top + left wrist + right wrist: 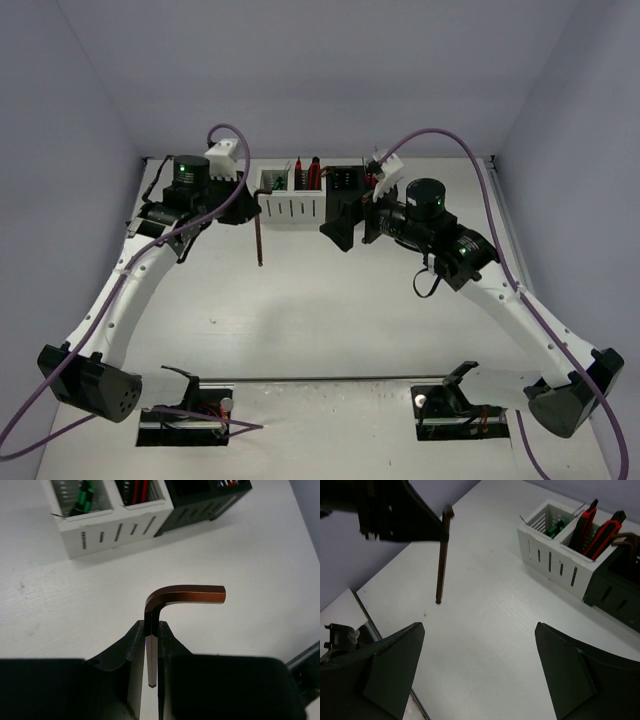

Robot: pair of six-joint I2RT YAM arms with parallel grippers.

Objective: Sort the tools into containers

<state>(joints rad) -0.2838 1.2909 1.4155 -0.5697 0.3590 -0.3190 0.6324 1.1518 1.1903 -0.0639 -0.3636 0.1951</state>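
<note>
Left claw (151,630) pinches the hex key (185,594) — right claw (479,627) spread, empty. I'd centre it over the black box (200,505) first.

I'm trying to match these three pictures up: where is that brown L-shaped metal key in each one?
Top external: the hex key hangs upright left of centre, by the left end of the white container.
Left wrist: hex key dead centre, pinched by the left gripper.
Right wrist: hex key upper left, hanging vertically.
Shared landmark: the white container, upper left for the left wrist, upper right for the right wrist.
</note>
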